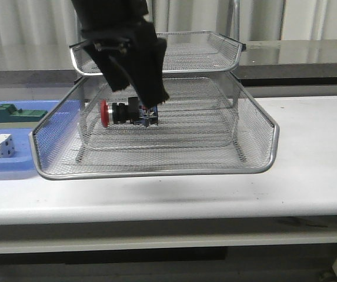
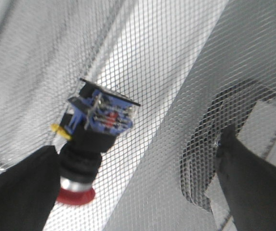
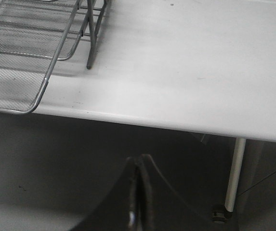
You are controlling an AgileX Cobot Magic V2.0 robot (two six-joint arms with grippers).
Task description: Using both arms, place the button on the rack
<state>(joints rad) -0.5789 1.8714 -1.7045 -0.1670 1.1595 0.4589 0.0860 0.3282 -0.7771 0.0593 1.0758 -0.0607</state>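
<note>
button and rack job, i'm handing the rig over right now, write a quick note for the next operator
Left gripper: open, above the pulled-out middle tray of the three-tier silver wire-mesh rack; its fingers are apart, on either side of the button.
Right gripper: shut, empty, hanging off the table's front edge, to the right of the rack.
Small red-headed push-button switch with black-and-blue body: appears to lie on its side on the mesh of the middle tray, red head toward the robot's left.
Done: button appears delivered to the rack.
Left: lift the left arm clear; probably slide the tray back in.
</note>
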